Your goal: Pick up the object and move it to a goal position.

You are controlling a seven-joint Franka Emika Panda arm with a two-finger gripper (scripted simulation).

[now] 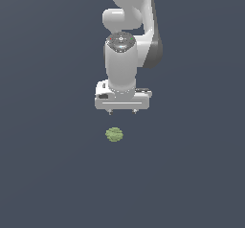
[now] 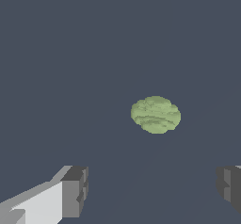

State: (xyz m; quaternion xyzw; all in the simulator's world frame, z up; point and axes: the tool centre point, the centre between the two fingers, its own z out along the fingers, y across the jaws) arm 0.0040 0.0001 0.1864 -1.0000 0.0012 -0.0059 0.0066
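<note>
The arm (image 1: 129,11) is running off the exterior view's top edge. In the wrist view, both fingers (image 2: 75,190) are being cropped by the frame edges.

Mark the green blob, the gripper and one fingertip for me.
Green blob (image 2: 156,115), wrist view, middle of its bumpy surface.
Gripper (image 1: 122,111), exterior view, midway between the fingertips.
Fingertip (image 2: 75,190), wrist view, its dark pad.
</note>
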